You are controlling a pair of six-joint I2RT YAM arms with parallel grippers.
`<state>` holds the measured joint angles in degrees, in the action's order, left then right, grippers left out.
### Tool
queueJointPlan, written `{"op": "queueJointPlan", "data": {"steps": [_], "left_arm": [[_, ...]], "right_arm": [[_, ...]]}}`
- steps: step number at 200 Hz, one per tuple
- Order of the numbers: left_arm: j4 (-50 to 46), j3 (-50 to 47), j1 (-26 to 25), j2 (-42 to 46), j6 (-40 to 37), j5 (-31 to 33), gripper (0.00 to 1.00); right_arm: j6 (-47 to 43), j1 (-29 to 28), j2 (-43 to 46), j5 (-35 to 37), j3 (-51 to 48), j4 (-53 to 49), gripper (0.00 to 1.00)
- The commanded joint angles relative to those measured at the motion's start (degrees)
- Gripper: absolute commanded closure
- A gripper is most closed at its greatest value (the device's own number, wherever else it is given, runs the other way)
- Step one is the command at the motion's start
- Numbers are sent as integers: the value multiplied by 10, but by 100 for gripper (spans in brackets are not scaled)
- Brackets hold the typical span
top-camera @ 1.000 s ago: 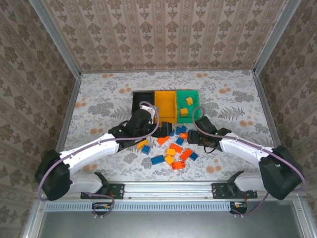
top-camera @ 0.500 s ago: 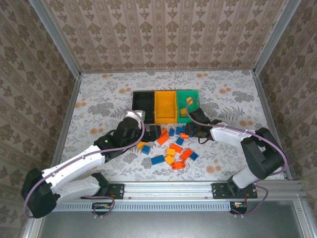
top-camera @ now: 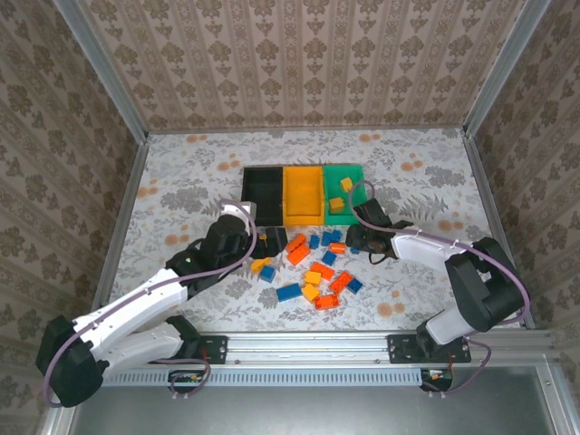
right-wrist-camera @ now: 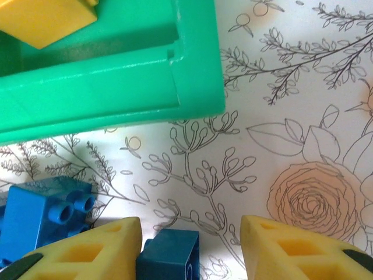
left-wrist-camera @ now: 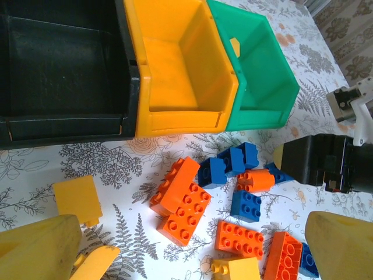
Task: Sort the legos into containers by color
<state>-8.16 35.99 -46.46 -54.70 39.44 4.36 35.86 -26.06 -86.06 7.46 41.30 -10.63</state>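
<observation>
Patterned wallpaper walls [top-camera: 299, 63] close in a floral-print table [top-camera: 426, 190], seen from above. Two white-and-black arms reach in from the near edge: the left arm [top-camera: 145, 304] slants up toward the middle, and the right arm [top-camera: 444, 249] bends in from the right side. Three containers stand in a row, touching side by side, at the centre of the table toward the back: the black bin [top-camera: 263, 188] on the left, the yellow-orange bin [top-camera: 303, 190] in the middle and the green bin [top-camera: 357, 207] on the right, with two yellow bricks [top-camera: 345, 184] inside the green one. The left gripper [left-wrist-camera: 189, 248] hangs just in front of the black bin, its fingers spread fully wide and gripping nothing. The right gripper [right-wrist-camera: 191, 233] sits low over the table just in front of the green bin, jaws partly apart. A dark blue brick [right-wrist-camera: 169, 256] lies between them, close by one finger and clear of the other, so it is not clamped; whether it touches that nearer finger is hard to tell. The legos [top-camera: 317, 267] lie scattered on the table in front of the bins. A clump of red-orange bricks [left-wrist-camera: 180, 201] lies in front of the yellow-orange bin, with several blue bricks [left-wrist-camera: 227, 163] just beside it. A flat yellow piece [left-wrist-camera: 76, 198] lies apart from these, in front of the black bin.
</observation>
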Motion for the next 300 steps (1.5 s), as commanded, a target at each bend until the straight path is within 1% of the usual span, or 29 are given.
{"op": "queueJointPlan", "data": {"steps": [1, 21, 37, 57, 79, 95, 110, 125, 148, 168, 186, 216, 243, 260, 268, 279, 288, 300], "left_arm": [[-15, -6, 4, 13, 9, 2, 0], [-13, -11, 7, 14, 13, 1, 0], [-10, -13, 8, 13, 16, -2, 0], [-11, -13, 9, 13, 16, -4, 0], [-16, -13, 12, 14, 15, -4, 0], [-20, -14, 13, 19, 13, 0, 0], [-24, -16, 15, 25, 8, 7, 0], [-33, -19, 18, 31, 7, 18, 0], [-43, -29, 26, 41, 10, 23, 0], [-47, -43, 31, 53, 16, 24, 0], [-54, -52, 33, 61, 21, 23, 0], [-75, -61, 36, 65, 25, 23, 0], [-98, -64, 40, 64, 27, 31, 2], [-105, -66, 44, 60, 29, 30, 2], [-107, -67, 44, 55, 30, 29, 2], [-110, -66, 45, 46, 28, 29, 2], [-108, -65, 46, 39, 27, 26, 2], [-104, -64, 47, 29, 25, 22, 2]], "right_arm": [[-12, -9, 18, -12, -9, -5, 48], [-13, -9, 10, -17, -8, -1, 44], [-12, -8, -7, -19, -6, 0, 46], [-7, -8, -26, -21, -6, -3, 55], [-6, -8, -28, -19, -10, -4, 65], [-11, -9, -11, -22, -9, -9, 72], [-23, -11, 24, -33, 2, -23, 78], [-37, -23, 56, -47, 32, -38, 82], [-56, -63, 58, -41, 112, -70, 84], [-58, -81, 23, -42, 172, -64, 84], [-61, -86, -33, -36, 225, -59, 84], [-72, -87, -132, -23, 314, -44, 83], [-80, -86, -214, 2, 408, -72, 82], [-78, -86, -250, 12, 447, -89, 79], [-77, -86, -262, 12, 462, -94, 74], [-76, -86, -273, 11, 477, -100, 61], [-76, -86, -276, 11, 487, -104, 52], [-76, -86, -271, 7, 492, -106, 45]]}}
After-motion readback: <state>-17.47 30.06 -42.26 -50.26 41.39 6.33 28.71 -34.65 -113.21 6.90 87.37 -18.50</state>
